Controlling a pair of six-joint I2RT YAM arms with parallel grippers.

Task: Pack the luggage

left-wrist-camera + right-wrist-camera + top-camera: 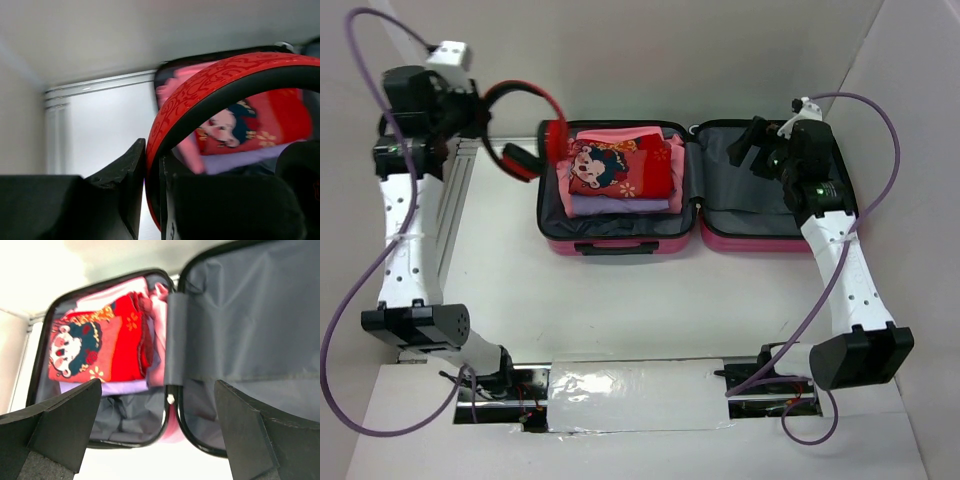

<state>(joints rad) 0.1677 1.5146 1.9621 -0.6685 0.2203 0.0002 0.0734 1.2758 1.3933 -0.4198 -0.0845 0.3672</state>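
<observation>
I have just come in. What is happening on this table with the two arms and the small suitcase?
The luggage lies open, with folded clothes in its left half and bare grey lining in the right. The left arm holds red headphones by the headband, jaws closed on it, in the air at the luggage's left edge. The right arm hovers over the right half, jaws open and empty.

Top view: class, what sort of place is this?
Likely a robot test bench: left arm and right arm bolted to a white table, plain white boards walling it, open luggage with folded clothes staged for packing.
</observation>
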